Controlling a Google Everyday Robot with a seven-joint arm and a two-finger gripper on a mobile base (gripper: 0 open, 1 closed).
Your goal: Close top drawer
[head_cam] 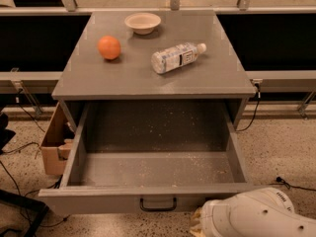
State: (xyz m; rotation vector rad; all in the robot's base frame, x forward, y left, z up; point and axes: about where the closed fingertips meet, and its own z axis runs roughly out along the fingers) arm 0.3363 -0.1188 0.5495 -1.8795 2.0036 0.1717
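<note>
At 5 o'clock in the view, low against the frame's edge, the robot's white arm [256, 216] comes in from the right. Its tool [196, 224] shows as a pale yellowish tip at the arm's 9 o'clock end, just below and to the right of the drawer front; whether it is wide or narrow I cannot tell. Toward 6 o'clock the top drawer [153, 169] stands pulled far out from under the grey surface [148, 80], its inner floor speckled with pale crumbs [197, 168]. Its black loop handle [157, 204] sits centred on the front panel, at 9 o'clock from the tool, near it but apart. On the surface, an orange [109, 47] lies at 10 o'clock and a small pale bowl [142, 22] sits at 12 o'clock by the far edge. A clear plastic bottle [175, 58] with a white cap lies on its side near 1 o'clock. A cardboard box [52, 147] stands on the speckled ground at 9 o'clock from the drawer, beside its left wall
</note>
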